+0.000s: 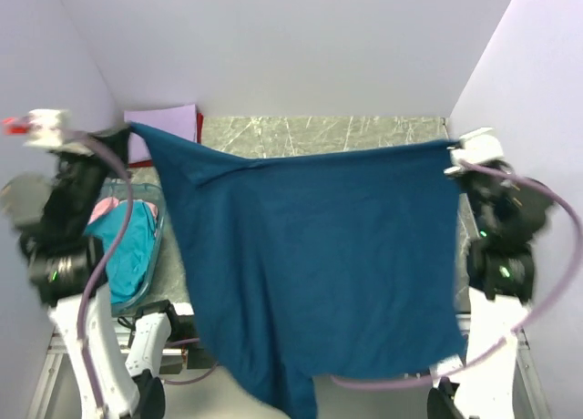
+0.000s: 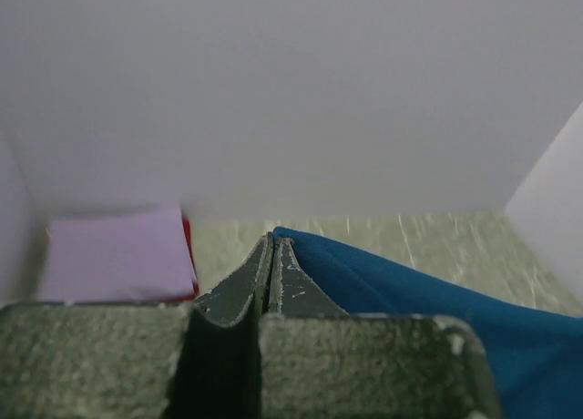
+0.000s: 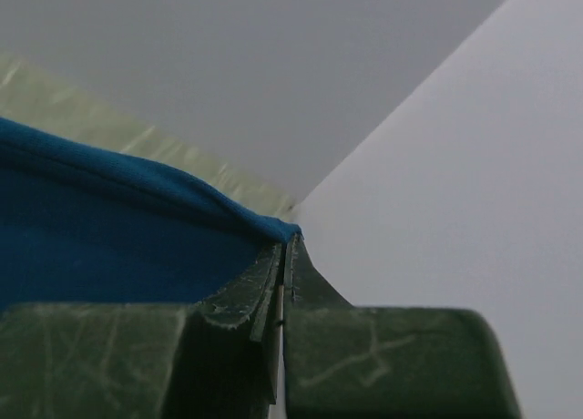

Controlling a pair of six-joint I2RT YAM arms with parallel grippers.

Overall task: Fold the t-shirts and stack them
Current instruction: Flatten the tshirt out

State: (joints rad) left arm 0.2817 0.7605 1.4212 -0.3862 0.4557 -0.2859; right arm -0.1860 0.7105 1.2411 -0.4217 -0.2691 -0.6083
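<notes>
Top external view: the green marbled table (image 1: 364,132) lies between white walls, and most of it is hidden behind the blue t-shirt (image 1: 310,255). The shirt hangs spread out in the air above the table, stretched by its top edge between the two arms, and its lower part drops toward the near edge, where one corner trails lowest.

At the left side of the table sits the translucent blue basket (image 1: 153,271). It holds a crumpled teal t-shirt (image 1: 127,246), with a pink t-shirt (image 1: 103,207) just behind it. In the far left corner a folded lavender t-shirt (image 2: 118,255) lies flat on top of a red t-shirt (image 2: 188,246), of which only a thin edge shows.

The left gripper (image 2: 274,243) has its fingers pressed together, pinching the shirt's left top corner; the cloth runs off to the right from the tips. The right gripper (image 3: 290,246) is likewise clamped tight on the opposite top corner, high up near the right wall, with the cloth leading away to its left.
</notes>
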